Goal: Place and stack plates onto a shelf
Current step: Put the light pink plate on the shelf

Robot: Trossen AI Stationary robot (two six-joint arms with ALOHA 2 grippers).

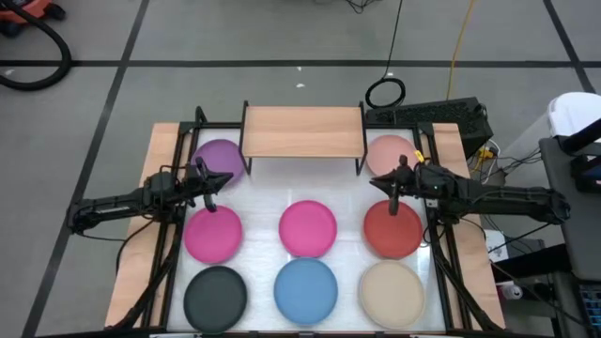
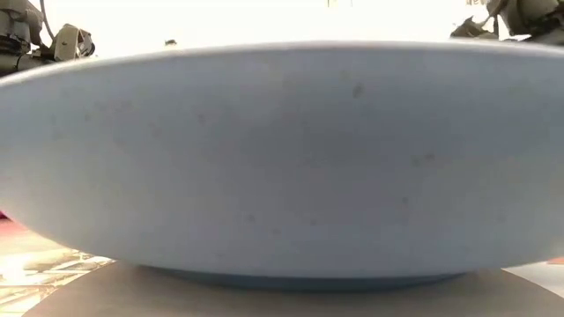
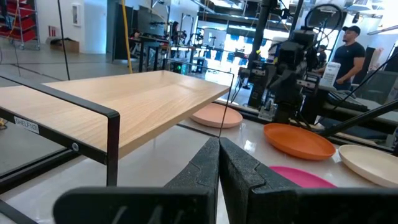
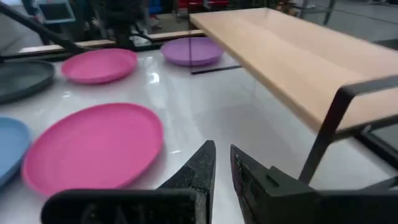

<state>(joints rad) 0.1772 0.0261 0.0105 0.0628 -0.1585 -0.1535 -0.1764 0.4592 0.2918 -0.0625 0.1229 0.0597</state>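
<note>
The light-wood shelf (image 1: 302, 131) stands on black legs at the table's far middle, with nothing on it. Eight plates lie flat on the white top: purple (image 1: 221, 160) left of the shelf, light pink (image 1: 390, 150) right of it, magenta (image 1: 212, 233), magenta (image 1: 308, 228) and red (image 1: 392, 230) in the middle row, black (image 1: 215, 294), blue (image 1: 305, 289) and beige (image 1: 391, 293) in the near row. My left gripper (image 1: 208, 183) hovers shut between the purple and left magenta plates. My right gripper (image 1: 394, 183) hovers between the light pink and red plates, with only a narrow slit between its fingers.
Black frame rails run along both sides of the table (image 1: 169, 141). A black box with cables (image 1: 441, 117) sits at the far right corner. The blue plate (image 2: 282, 158) fills the low view. A person (image 3: 351, 50) stands in the room beyond the table.
</note>
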